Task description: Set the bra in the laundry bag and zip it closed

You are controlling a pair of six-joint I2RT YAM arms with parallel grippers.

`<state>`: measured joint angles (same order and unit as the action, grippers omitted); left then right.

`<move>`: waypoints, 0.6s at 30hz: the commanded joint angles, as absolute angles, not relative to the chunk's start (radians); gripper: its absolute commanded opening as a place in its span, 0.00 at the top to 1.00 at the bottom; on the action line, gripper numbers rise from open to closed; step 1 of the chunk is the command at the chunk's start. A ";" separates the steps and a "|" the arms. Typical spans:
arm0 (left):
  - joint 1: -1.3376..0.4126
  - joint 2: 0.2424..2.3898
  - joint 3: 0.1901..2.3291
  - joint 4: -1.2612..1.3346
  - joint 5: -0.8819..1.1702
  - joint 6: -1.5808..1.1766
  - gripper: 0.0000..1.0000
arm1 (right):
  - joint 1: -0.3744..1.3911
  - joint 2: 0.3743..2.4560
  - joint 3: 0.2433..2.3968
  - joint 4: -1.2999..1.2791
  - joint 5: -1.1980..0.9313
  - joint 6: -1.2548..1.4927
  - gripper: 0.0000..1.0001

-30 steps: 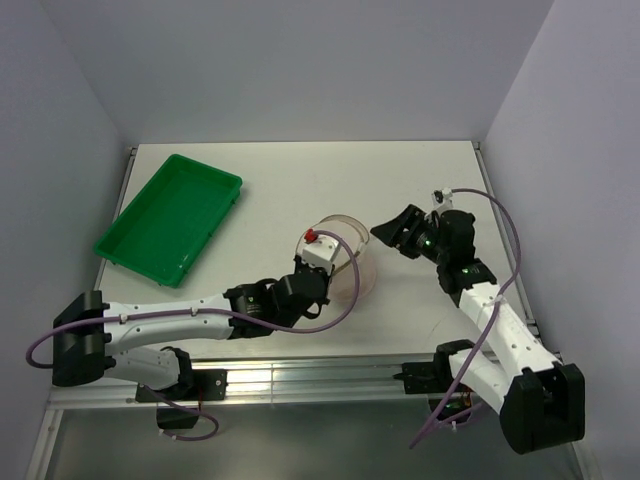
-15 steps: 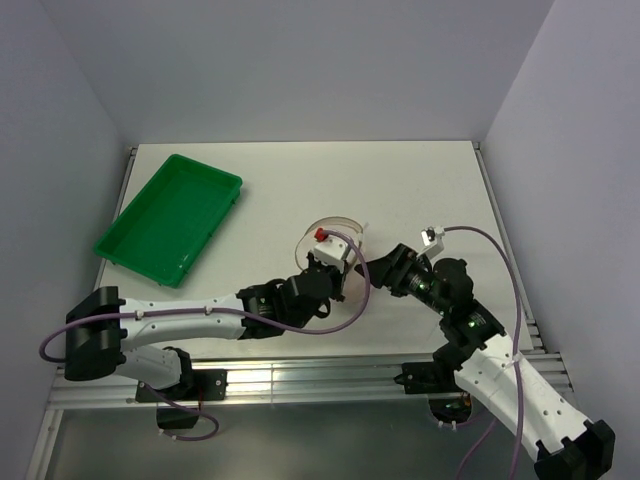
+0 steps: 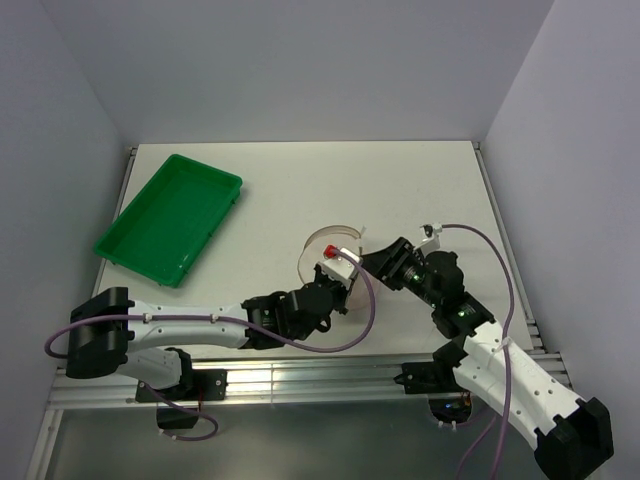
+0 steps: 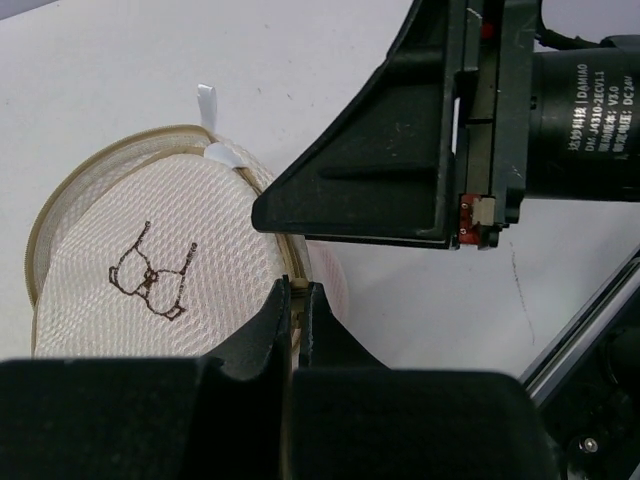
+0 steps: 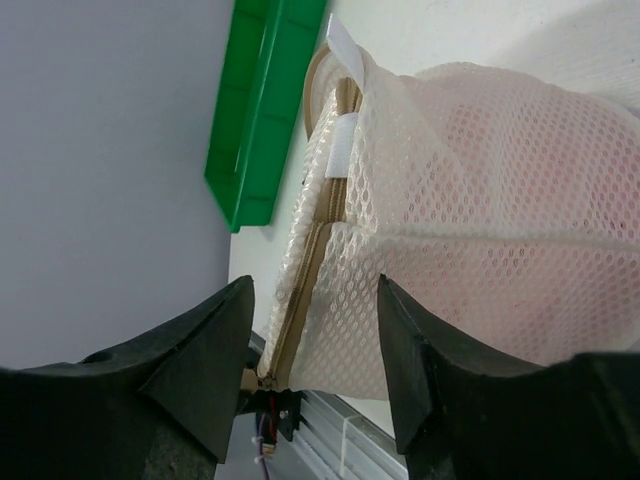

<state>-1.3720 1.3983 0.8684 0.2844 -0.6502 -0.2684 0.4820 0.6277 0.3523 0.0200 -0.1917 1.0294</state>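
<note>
Top view, tray: a green rectangular plastic tray (image 3: 170,220) lies at the far left of the tabletop (image 3: 420,180), well apart from the bag.
Top view, bag: a round white mesh laundry bag (image 3: 322,248) sits near the middle, between the left gripper (image 3: 335,288) and the right gripper (image 3: 368,262).
Left wrist, contents: a soft pale pink bra (image 4: 326,278) tints the mesh beside the printed outline.
Left wrist, jaws: closed on the bag's tan rim.
Left wrist, in the way: the right gripper's black body looms just above the rim.
Right wrist, jaws: apart, straddling the zipper edge.
Right wrist, contents: pink shows through the mesh; the tray lies behind.
</note>
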 commanded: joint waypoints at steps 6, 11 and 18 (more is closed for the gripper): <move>-1.388 1.390 0.859 0.368 -0.632 -0.219 1.00 | 0.485 0.675 0.377 0.078 -0.164 1.017 0.62; -1.394 1.375 0.842 0.357 -0.650 -0.222 1.00 | 0.483 0.689 0.400 0.071 -0.132 0.994 0.96; -1.405 1.335 0.773 0.327 -0.638 -0.264 1.00 | 0.390 0.807 0.373 0.242 -0.218 1.005 1.00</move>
<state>-1.3869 1.3853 0.7967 0.3161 -0.6449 -0.2344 0.4442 0.7677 0.3599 0.0910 -0.1989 1.0054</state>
